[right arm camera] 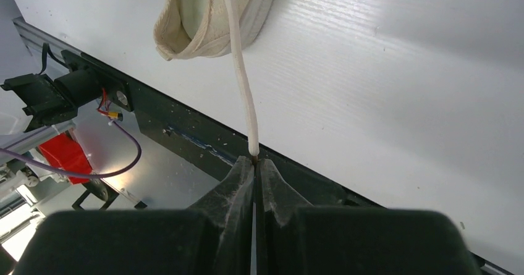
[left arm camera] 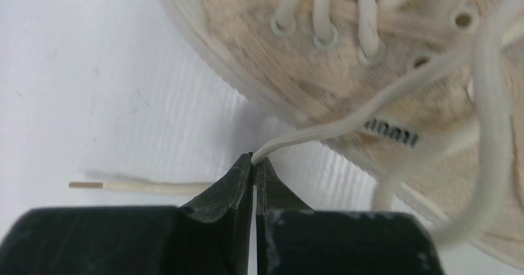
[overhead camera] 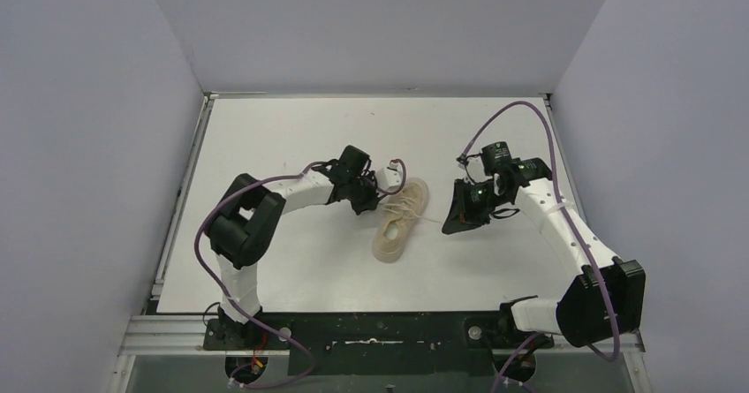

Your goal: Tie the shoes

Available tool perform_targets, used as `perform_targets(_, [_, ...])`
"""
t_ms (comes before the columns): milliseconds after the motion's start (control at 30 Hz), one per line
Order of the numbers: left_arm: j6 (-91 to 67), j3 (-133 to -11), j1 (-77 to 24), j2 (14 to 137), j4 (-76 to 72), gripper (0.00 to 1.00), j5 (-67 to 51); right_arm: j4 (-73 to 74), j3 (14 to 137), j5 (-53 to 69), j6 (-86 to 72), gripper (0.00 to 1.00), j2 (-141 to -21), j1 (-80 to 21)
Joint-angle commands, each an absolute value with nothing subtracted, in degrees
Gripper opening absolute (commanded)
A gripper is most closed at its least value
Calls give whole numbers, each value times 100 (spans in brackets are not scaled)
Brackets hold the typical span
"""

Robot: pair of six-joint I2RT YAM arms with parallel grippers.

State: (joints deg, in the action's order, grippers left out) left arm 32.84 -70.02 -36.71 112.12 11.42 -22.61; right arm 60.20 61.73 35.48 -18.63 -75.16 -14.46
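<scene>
A small cream-beige sneaker (overhead camera: pixel 402 220) lies on the white table (overhead camera: pixel 291 146), toe toward the back. My left gripper (overhead camera: pixel 369 200) is just left of the shoe, shut on a cream lace (left arm camera: pixel 321 130) that runs from its tips (left arm camera: pixel 254 159) up to the shoe's side (left arm camera: pixel 290 71); the lace's free end (left arm camera: pixel 123 186) lies on the table to the left. My right gripper (overhead camera: pixel 449 225) is right of the shoe, shut on the end of the other lace (right arm camera: pixel 242 89), which stretches taut from its tips (right arm camera: pixel 254 161) to the shoe's lacing.
Grey walls enclose the table on three sides. The black base rail (overhead camera: pixel 380 331) runs along the near edge, with purple cables (overhead camera: pixel 530 110) looping over the arms. In the right wrist view the rail (right arm camera: pixel 185 139) and a red part (right arm camera: pixel 62 154) show below the table edge.
</scene>
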Motion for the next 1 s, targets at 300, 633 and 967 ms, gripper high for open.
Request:
perform_targets(300, [-815, -6396, -3264, 8881, 3129, 0, -895, 7323, 6652, 2292, -1925, 0, -6937, -768])
perform_targets(633, [-2597, -6008, -2683, 8732, 3627, 0, -673, 7241, 6569, -397, -2742, 0, -7407, 205])
perform_targets(967, [-2883, -6379, -1732, 9623, 4234, 0, -1109, 6170, 6562, -1861, -3708, 0, -9049, 754])
